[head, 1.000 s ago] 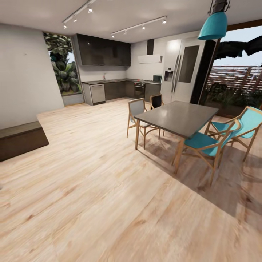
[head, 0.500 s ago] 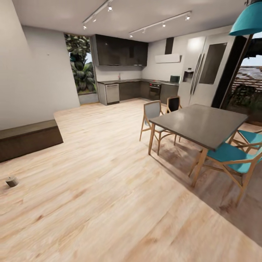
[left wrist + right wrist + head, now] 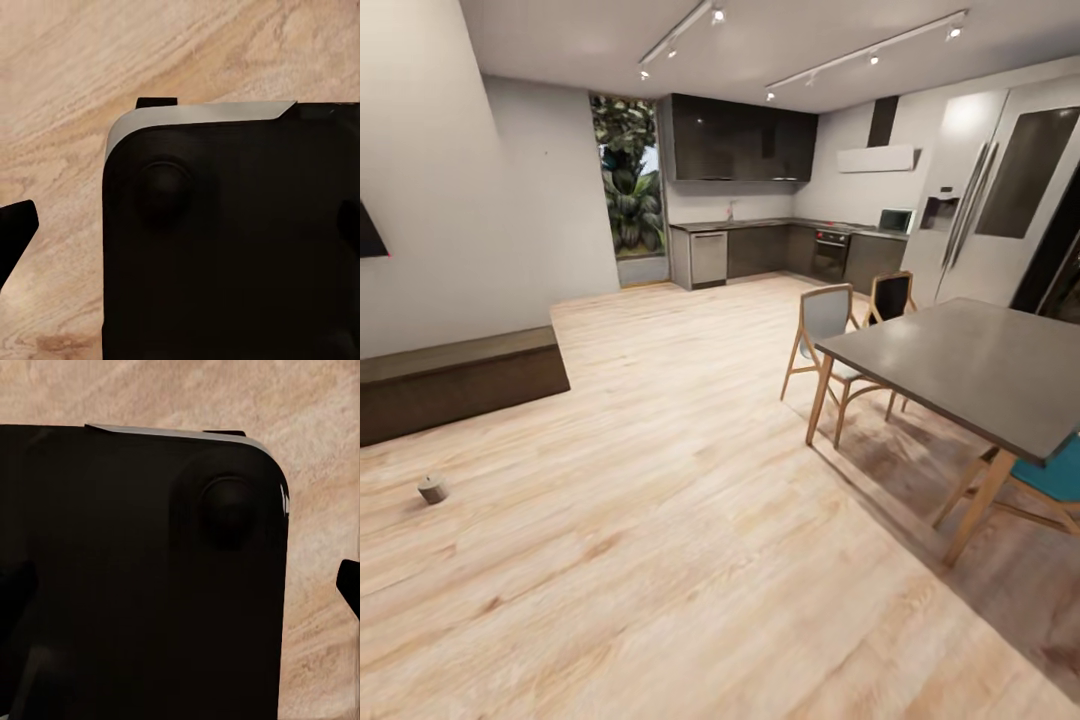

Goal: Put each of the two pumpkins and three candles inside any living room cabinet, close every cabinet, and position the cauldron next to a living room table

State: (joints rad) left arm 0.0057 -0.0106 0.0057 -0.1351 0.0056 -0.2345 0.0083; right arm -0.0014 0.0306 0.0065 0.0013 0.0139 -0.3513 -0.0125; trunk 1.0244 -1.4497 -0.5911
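Head view: an open room with a pale wood floor (image 3: 690, 520). At the far left, against the white wall, stands the long, low dark-brown cabinet (image 3: 460, 378), its front flush and shut as far as it shows. On the floor in front of it, a little nearer, sits a small round stub-like thing (image 3: 431, 489), greyish in this light; it may be a candle, but it is too small to tell. At the right stands a grey table (image 3: 970, 365), with a grey chair (image 3: 826, 330) and a dark chair (image 3: 888, 298) at its far end and a teal seat (image 3: 1060, 470) at its near right. Far back lie the dark kitchen units (image 3: 745, 250) and a tall fridge (image 3: 1000, 200).

Both wrist views show a dark rounded body of the robot over the floor. Whether either gripper is wide or narrow I cannot tell.
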